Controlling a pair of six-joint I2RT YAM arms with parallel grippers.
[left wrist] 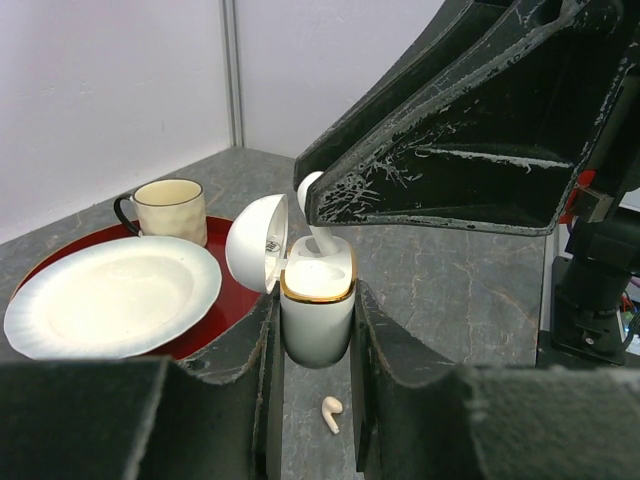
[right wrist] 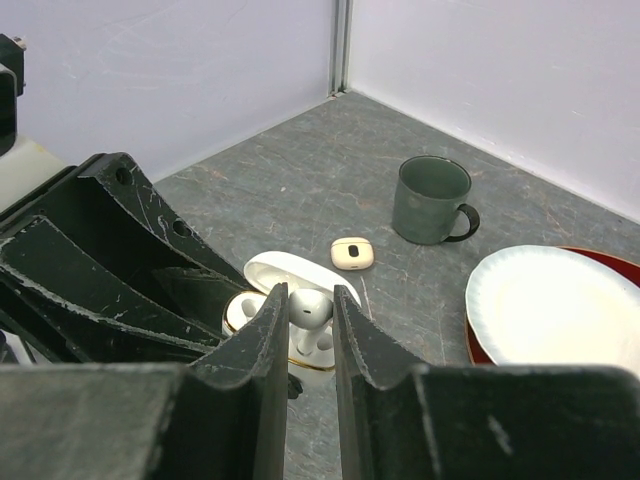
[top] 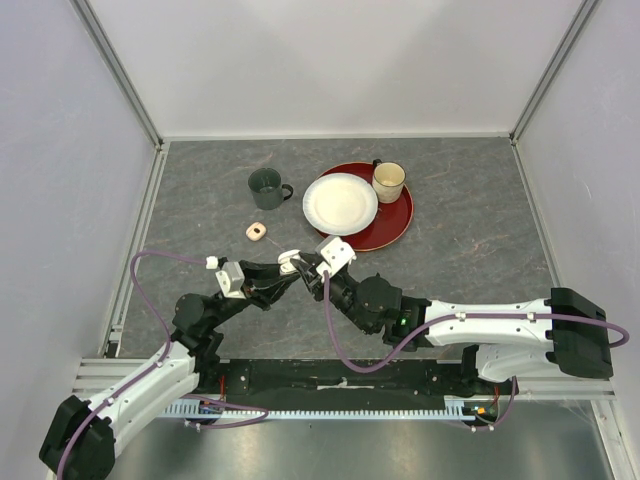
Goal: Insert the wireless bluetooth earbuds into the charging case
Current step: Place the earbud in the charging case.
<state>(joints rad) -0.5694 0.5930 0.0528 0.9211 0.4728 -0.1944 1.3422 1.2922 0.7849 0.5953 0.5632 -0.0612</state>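
The left gripper (left wrist: 316, 350) is clamped on one white charging case (left wrist: 316, 300), with one finger on each side of its body. It holds the case upright, and the lid (left wrist: 256, 256) is swung open to one side. The right gripper (right wrist: 309, 300) stands just above the case, its two fingers pressed together on one white earbud (left wrist: 320, 240). The stem of this earbud points down into the open top of the case, but I cannot tell if it is fully seated. Beside it, inside the gold rim of the case, there is one more white shape (right wrist: 243, 308), too small to say if it is an earbud. One loose earbud (left wrist: 331, 413) lies on the grey table (top: 470, 280) just below the case. In the left wrist view it is between the two left fingers and touches neither of them. So I can count two earbuds for sure. Near the case, on its far side, lies one small peach rounded object (top: 256, 231) with a dark spot on top. Farther from the case on the same side stands one dark green mug (top: 266, 188), upright. On the far right side of the case there is one round red tray (top: 398, 222). The tray carries one white plate (top: 341, 203), which reaches over the tray's edge toward the case, and one cream mug (top: 388, 181), upright, at the part of the tray farthest from the case. That makes two mugs, one plate and one tray.
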